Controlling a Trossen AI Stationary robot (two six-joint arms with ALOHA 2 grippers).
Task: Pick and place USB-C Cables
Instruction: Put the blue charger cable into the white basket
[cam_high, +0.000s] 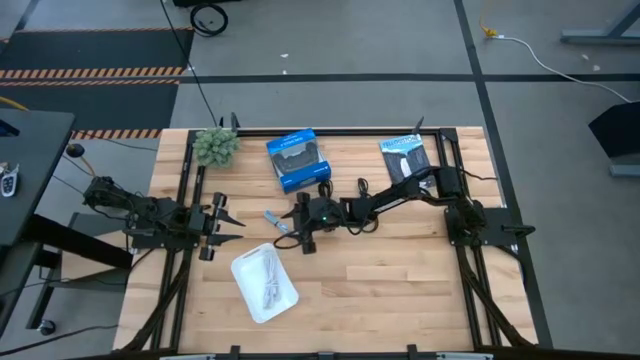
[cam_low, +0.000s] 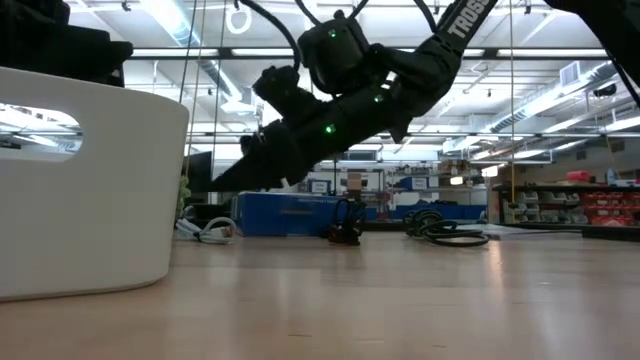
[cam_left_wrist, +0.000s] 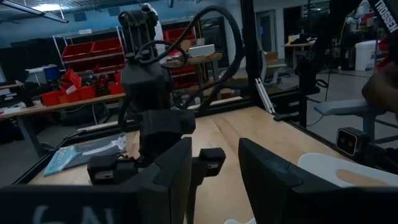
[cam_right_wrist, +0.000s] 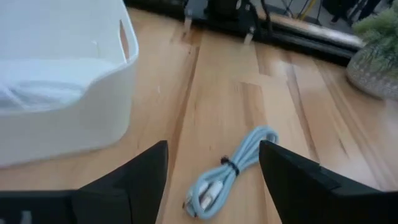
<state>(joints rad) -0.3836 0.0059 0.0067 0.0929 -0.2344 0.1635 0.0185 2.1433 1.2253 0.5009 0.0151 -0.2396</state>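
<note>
One pale blue cable (cam_right_wrist: 231, 169) lies on the tabletop (cam_high: 400, 280) just beside the white tray (cam_high: 285, 300), w/ nothing in the way. Right jaws (cam_right_wrist: 211, 180) hang over it, wide open, holding nothing. Two black cables (cam_low: 440, 228) sit near the blue box (cam_high: 297, 158). One white cable (cam_high: 270, 287) is in the tray. Left jaws (cam_high: 228, 226) wait beside the tray, open, empty.

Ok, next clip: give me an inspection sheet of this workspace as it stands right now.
Surface: wooden table, mostly bare toward the front.
Job's things: pale blue cable on the wood between the right gripper's open fingers; a white cable in the white tray; black cables farther back.
Clutter: blue box, blue-and-white packet, small plant.
Grippers: right gripper over the blue cable; left gripper open, waiting at the left edge.
Cables: none loose besides those.
Surroundings: workshop shelves, red bins.
</note>
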